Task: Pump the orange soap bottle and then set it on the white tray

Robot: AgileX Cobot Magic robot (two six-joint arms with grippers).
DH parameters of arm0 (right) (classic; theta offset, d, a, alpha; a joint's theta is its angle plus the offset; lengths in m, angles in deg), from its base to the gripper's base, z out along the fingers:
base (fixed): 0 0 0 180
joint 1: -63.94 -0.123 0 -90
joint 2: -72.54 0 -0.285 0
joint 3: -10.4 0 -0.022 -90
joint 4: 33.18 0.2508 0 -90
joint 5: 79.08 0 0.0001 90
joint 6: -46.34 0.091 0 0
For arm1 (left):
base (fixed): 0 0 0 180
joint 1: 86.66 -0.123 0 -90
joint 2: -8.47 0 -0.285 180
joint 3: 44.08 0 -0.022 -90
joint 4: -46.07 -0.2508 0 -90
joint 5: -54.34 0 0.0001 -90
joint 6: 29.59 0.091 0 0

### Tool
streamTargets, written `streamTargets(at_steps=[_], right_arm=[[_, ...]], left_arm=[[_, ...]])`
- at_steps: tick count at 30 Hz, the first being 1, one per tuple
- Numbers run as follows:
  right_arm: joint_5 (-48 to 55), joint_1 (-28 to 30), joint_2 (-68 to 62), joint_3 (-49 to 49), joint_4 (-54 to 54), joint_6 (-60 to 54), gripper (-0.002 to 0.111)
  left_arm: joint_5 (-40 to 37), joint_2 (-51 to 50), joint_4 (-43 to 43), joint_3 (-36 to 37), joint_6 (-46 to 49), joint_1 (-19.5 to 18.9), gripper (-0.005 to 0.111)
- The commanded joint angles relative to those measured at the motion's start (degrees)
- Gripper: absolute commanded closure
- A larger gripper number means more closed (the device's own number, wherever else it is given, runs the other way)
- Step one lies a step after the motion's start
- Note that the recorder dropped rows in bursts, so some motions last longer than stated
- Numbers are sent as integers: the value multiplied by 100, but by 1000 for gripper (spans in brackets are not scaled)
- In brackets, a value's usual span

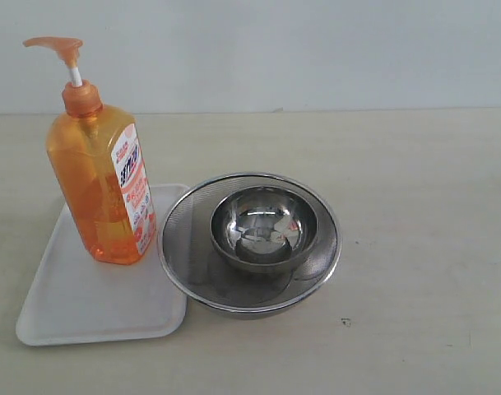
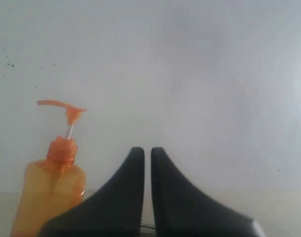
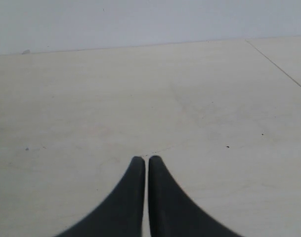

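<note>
1. Since the orange soap bottle (image 1: 102,189) already appears to stand upright on the white tray (image 1: 85,304), just beside the steel strainer (image 1: 328,263), you could take the job for finished. The pump head (image 1: 57,45) sits raised on its stem, and nothing shows it pressed.
2. Your left gripper (image 2: 147,150) has its fingers together and empty, and the bottle stands off to one side of it. Pressing off-centre on that long spout could tip the tall bottle toward the strainer.
3. Closed fingers cannot take the body. Spread them before you close in, or you will likely shove the bottle along the tray.
4. Your right gripper (image 3: 146,159) is likewise pinched on nothing, over bare table (image 1: 415,206). Neither gripper shows in the exterior view, so judge reach cautiously.
5. A smaller steel bowl (image 1: 264,226) sits inside the strainer, and a knock could jolt both.
</note>
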Motion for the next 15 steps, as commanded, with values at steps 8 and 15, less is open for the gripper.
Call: streamTargets(at_steps=[8,15], right_arm=[[-28,14,26,-1,-14,-41,108],[-28,14,26,-1,-14,-41,108]], left_arm=[[-946,16,4510,16,4154,-13,102],[-2318,16,7033,16,7580,-13,102]])
